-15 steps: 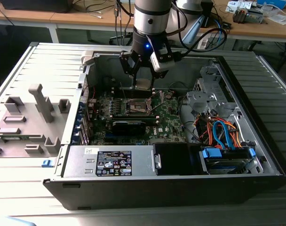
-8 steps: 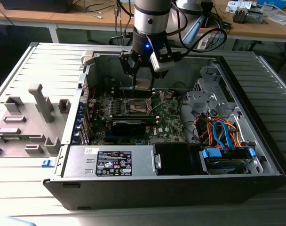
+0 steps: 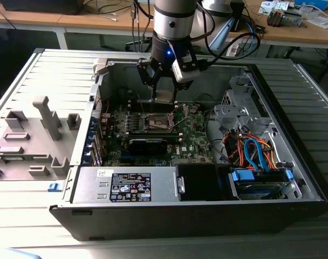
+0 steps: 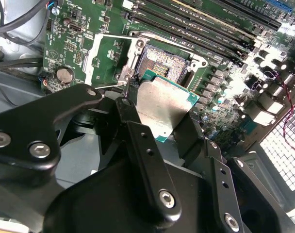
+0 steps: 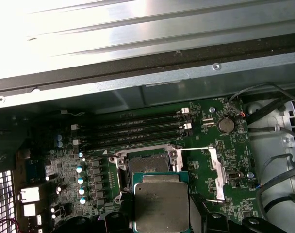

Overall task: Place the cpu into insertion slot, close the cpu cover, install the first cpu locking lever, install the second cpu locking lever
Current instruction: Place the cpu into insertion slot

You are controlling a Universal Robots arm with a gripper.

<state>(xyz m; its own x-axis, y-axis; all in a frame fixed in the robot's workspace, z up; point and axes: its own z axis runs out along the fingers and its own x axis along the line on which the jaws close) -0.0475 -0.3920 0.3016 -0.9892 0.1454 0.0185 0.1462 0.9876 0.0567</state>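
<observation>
My gripper is shut on the cpu, a flat square chip with a silver-grey top. It hangs over the motherboard, a little above and behind the insertion slot in the exterior view. In both wrist views the cpu sits between the black fingers. The insertion slot lies bare beyond it. The cpu cover is swung open beside the slot. Thin wire locking levers stand free next to it.
The open computer case lies on a ribbed grey table. Memory sticks run behind the slot, and a long black card lies in front of it. A power supply and a drive bay with coloured cables fill the front. A grey fixture stands at the exterior view's left.
</observation>
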